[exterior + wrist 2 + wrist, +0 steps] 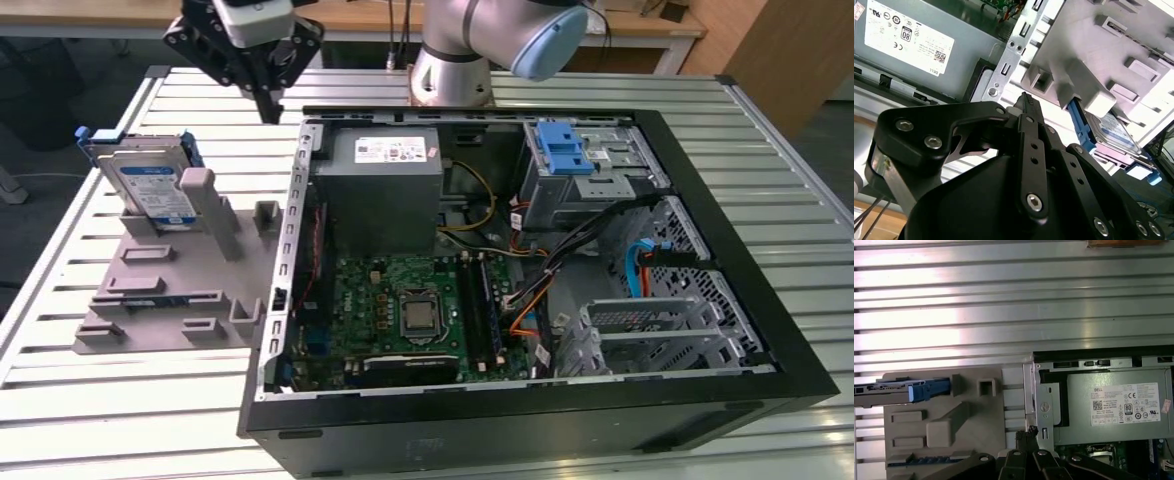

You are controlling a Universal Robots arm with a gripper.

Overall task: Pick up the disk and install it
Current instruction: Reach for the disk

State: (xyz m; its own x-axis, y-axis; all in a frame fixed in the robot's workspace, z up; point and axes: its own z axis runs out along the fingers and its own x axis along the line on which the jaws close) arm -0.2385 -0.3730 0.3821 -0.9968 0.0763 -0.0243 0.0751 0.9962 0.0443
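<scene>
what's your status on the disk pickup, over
Gripper shut and empty, hovering by the case wall. Disk untouched, upright in the grey holder. Nothing blocking the disk.

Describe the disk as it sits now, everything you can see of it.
The disk is a flat silver drive with a white-and-blue label, framed by a blue plastic bracket. It stands on edge, tilted back, in the grey fixture at the exterior view's left of the open computer case. Only the fixture touches it; the pincer is apart from it.
</scene>
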